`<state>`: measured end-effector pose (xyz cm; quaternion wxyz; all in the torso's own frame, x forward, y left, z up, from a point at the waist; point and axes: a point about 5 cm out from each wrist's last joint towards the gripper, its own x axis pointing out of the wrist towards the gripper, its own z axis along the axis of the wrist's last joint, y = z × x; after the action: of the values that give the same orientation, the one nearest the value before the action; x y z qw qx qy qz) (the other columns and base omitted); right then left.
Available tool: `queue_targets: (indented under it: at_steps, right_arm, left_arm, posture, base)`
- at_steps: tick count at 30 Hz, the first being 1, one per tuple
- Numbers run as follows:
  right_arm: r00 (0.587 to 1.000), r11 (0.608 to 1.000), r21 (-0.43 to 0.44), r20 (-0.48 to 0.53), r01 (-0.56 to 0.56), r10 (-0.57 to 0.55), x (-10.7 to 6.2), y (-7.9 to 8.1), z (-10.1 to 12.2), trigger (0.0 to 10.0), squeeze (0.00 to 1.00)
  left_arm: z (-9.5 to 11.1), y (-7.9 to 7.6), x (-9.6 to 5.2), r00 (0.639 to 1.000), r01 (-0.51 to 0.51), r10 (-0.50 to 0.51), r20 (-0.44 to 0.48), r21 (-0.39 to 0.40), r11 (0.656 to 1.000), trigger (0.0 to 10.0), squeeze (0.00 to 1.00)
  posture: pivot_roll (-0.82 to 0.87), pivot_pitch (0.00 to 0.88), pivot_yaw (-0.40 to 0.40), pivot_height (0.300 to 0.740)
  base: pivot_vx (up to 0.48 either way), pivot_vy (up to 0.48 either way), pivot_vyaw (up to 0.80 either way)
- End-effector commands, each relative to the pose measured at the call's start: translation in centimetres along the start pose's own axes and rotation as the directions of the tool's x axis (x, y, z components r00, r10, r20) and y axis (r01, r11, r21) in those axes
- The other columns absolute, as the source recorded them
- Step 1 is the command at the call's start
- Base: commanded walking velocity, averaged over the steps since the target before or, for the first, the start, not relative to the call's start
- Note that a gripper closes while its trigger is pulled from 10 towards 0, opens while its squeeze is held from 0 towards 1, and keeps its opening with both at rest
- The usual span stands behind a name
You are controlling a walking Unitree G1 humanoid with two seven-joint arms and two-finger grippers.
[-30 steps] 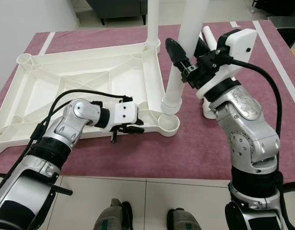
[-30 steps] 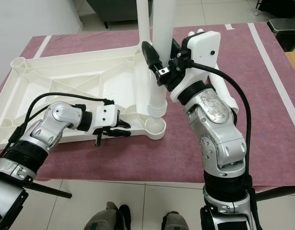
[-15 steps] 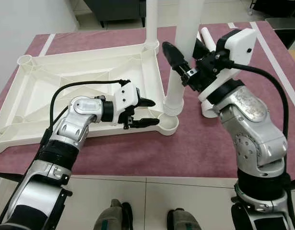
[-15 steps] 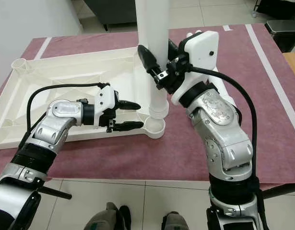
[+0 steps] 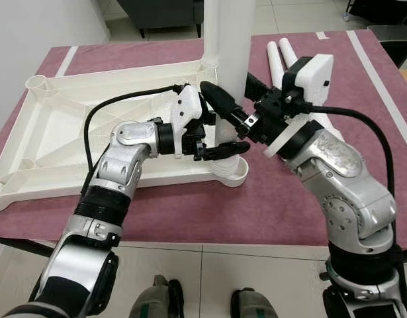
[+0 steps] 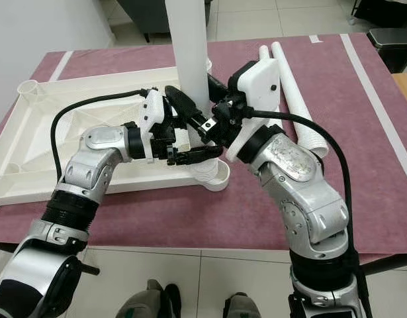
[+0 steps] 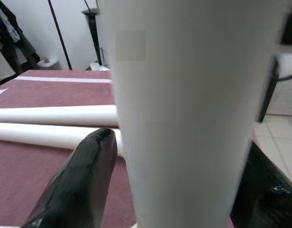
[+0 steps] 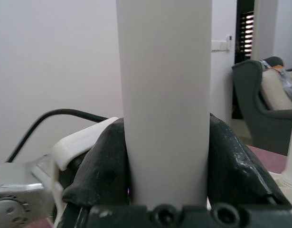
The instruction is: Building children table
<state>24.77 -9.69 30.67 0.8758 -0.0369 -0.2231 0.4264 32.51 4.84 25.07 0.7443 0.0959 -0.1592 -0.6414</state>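
Both eye views look steeply down from the robot's head and share the upturned white tabletop (image 5: 117,99) on the maroon mat (image 5: 282,205), one shifted slightly sideways from the other. Each wrist view looks along its own fingers from very close, facing the upright white leg (image 7: 193,109) from opposite sides.

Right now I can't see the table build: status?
Right gripper clamped on the white leg, upright over the tabletop's corner socket. Left gripper open around it. Two spare legs on mat.
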Motion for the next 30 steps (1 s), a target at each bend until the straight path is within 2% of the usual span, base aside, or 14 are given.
queue_targets:
  at_steps: [1, 5, 6, 8, 9, 14, 19, 20, 22, 23, 24, 26, 29, 30]
  right_arm:
    - [0.977, 0.975, 0.067, 0.022, -0.213, 0.212, 0.2, 2.6, 0.2, 10.0, 0.0]
    - [0.966, 0.963, 0.077, 0.022, -0.259, 0.258, 0.0, 2.5, 0.4, 10.0, 0.0]
    - [0.957, 0.955, 0.076, 0.01, -0.288, 0.288, -0.2, 2.3, 0.5, 10.0, 0.0]
    - [0.957, 0.955, 0.076, 0.01, -0.288, 0.288, -0.2, 2.3, 0.5, 10.0, 0.0]
    - [0.955, 0.954, 0.056, -0.011, -0.295, 0.296, -0.4, 1.9, 0.4, 10.0, 0.0]
    - [0.956, 0.955, 0.05, -0.019, -0.292, 0.293, -0.5, 1.8, 0.4, 10.0, 0.0]
    - [0.985, 0.987, 0.002, -0.05, -0.163, 0.163, 0.4, 0.9, -0.4, 10.0, 0.0]
    - [0.99, 0.991, -0.002, -0.054, -0.132, 0.131, 0.6, 0.8, -0.6, 10.0, 1.0]
    - [0.996, 0.997, 0.0, -0.054, -0.072, 0.072, 0.7, 0.6, -0.7, 10.0, 1.0]
    - [0.998, 1.0, -0.004, -0.055, -0.022, 0.022, 0.8, 0.3, -0.7, 10.0, 0.42]
    - [0.998, 1.0, -0.006, -0.057, 0.011, -0.011, 0.8, 0.1, -0.7, 10.0, 0.0]
    - [0.998, 1.0, -0.006, -0.057, 0.011, -0.011, 0.8, 0.1, -0.7, 10.0, 0.0]
    - [0.942, 0.947, 0.004, -0.105, 0.321, -0.319, 0.9, -2.5, -1.5, 10.0, 0.0]
    - [0.942, 0.947, 0.004, -0.105, 0.321, -0.319, 0.9, -2.5, -1.5, 10.0, 0.0]
  left_arm:
    - [0.8, 1.6, -0.6, 0.958, -0.285, 0.286, 0.03, -0.037, 0.958, 10.0, 0.0]
    - [1.0, 1.3, -1.3, 0.973, -0.223, 0.227, 0.038, -0.073, 0.972, 10.0, 0.0]
    - [1.1, 1.1, -1.8, 0.981, -0.186, 0.19, 0.037, -0.09, 0.978, 6.9, 0.0]
    - [1.1, 1.1, -1.8, 0.981, -0.186, 0.19, 0.037, -0.09, 0.978, 6.9, 0.0]
    - [0.9, 0.9, -2.2, 0.986, -0.165, 0.167, 0.015, -0.086, 0.983, 0.0, 0.0]
    - [0.7, 0.8, -2.3, 0.987, -0.16, 0.161, 0.002, -0.089, 0.983, 0.0, 0.0]
    - [0.4, 0.3, -1.9, 0.987, -0.16, 0.161, 0.001, -0.097, 0.982, 0.0, 0.0]
    - [0.3, 0.2, -1.8, 0.985, -0.17, 0.171, 0.008, -0.106, 0.98, 0.0, 0.0]
    - [0.4, 0.3, -1.5, 0.978, -0.206, 0.209, 0.019, -0.107, 0.973, 0.0, 0.0]
    - [0.3, 0.5, -1.3, 0.969, -0.241, 0.244, 0.018, -0.103, 0.965, 0.0, 0.0]
    - [0.3, 0.7, -1.3, 0.963, -0.264, 0.267, 0.017, -0.099, 0.959, 0.0, 0.0]
    - [0.3, 0.7, -1.3, 0.963, -0.264, 0.267, 0.017, -0.099, 0.959, 0.0, 0.0]
    - [-0.4, 2.3, -1.0, 0.878, -0.476, 0.476, -0.046, 0.022, 0.879, 0.0, 0.0]
    - [-0.4, 2.3, -1.0, 0.878, -0.476, 0.476, -0.046, 0.022, 0.879, 0.0, 0.0]
  posture:
    - [-0.1, 0.145, 0.134, 0.74]
    - [-0.09, 0.144, 0.137, 0.74]
    - [-0.09, 0.144, 0.138, 0.74]
    - [-0.09, 0.144, 0.138, 0.74]
    - [-0.08, 0.144, 0.132, 0.74]
    - [-0.08, 0.144, 0.132, 0.74]
    - [-0.08, 0.148, 0.127, 0.74]
    - [-0.09, 0.149, 0.127, 0.74]
    - [-0.09, 0.151, 0.127, 0.74]
    - [-0.09, 0.152, 0.126, 0.74]
    - [-0.09, 0.152, 0.126, 0.74]
    - [-0.09, 0.152, 0.126, 0.74]
    - [-0.1, 0.155, 0.122, 0.74]
    - [-0.1, 0.155, 0.122, 0.74]
  base:
    - [0.0, 0.0, 0.0]
    - [0.0, 0.0, 0.0]
    - [0.0, 0.0, 0.0]
    - [0.0, 0.0, 0.0]
    - [0.0, 0.0, 0.0]
    - [0.0, 0.0, 0.0]
    - [0.0, 0.0, 0.0]
    - [0.0, 0.0, 0.0]
    - [0.0, 0.0, 0.0]
    - [0.0, 0.0, 0.0]
    - [0.0, 0.0, 0.0]
    - [0.0, 0.0, 0.0]
    - [0.0, 0.0, 0.0]
    - [0.0, 0.0, 0.0]
